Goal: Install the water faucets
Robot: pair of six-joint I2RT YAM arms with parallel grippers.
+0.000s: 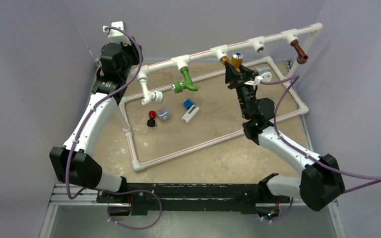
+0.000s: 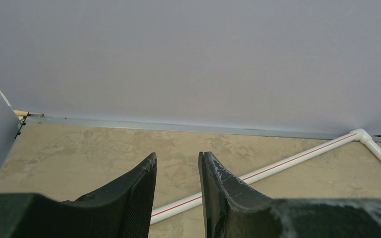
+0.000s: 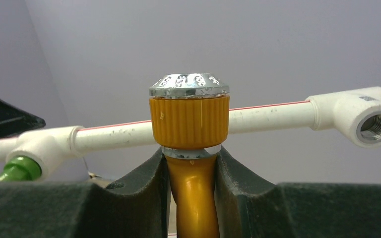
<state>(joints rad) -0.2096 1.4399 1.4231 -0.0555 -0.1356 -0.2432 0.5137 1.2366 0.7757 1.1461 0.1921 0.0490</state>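
The right gripper (image 3: 192,166) pinches the orange faucet (image 3: 188,121). Its two black fingers (image 3: 146,188) press on either side of the golden stem, just under the ribbed orange knob with its silver cap. In the right wrist view the faucet stands upright in the middle of the frame, in front of a white pipe (image 3: 270,111) with a red stripe that runs across from left to right. Whether its end sits in a socket cannot be told. At the right of that view an empty threaded socket (image 3: 374,128) faces the camera. At the lower left the green faucet (image 3: 17,168) shows at another socket.

The left gripper (image 2: 177,166) holds nothing. Its fingers (image 2: 144,188) stand slightly apart with a narrow gap between them, above the tan table (image 2: 79,148). A striped pipe of the frame (image 2: 278,166) lies on the table beyond them.

In the top view the left arm is at the upper left, close beside the white faucet. The brown faucet (image 1: 299,52) hangs at the upper right of the raised pipe. Inside the frame, left of centre, lie a small red-and-black knob (image 1: 152,118), a grey block (image 1: 163,114) and a blue-and-white piece (image 1: 189,110).
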